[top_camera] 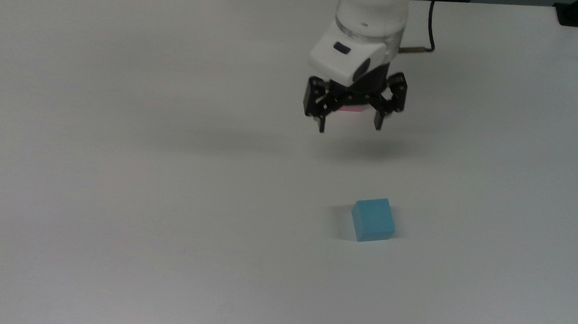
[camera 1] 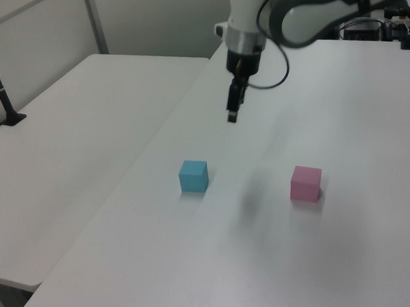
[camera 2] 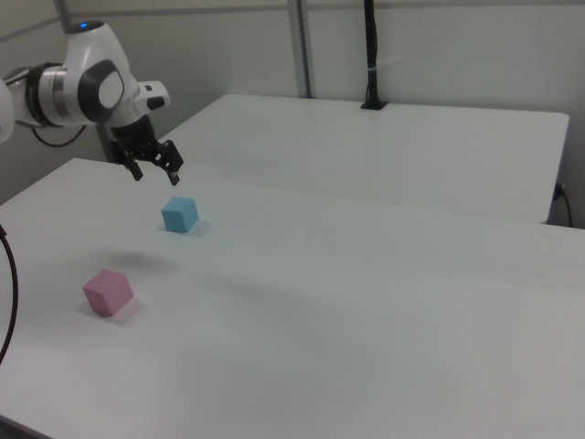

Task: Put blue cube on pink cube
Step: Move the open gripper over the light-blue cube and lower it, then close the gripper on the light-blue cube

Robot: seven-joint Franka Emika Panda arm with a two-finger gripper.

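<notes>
Top view: our hand [top_camera: 348,127] hangs above the surface [top_camera: 115,170], fingers spread and holding nothing, and hides all but a sliver of the pink cube [top_camera: 349,109] behind it. We see the blue cube [top_camera: 373,219] resting alone on the surface, nearer the top view's bottom edge and well apart from the hand. In the left view the hand [camera 1: 232,115] hovers high, beyond the blue cube [camera 1: 193,176], with the pink cube [camera 1: 305,183] off to the left view's right. We judge the step in hand to be the approach to the blue cube. The next move calls for centring the spread fingers over the blue cube, descending, then closing on its opposite faces.
</notes>
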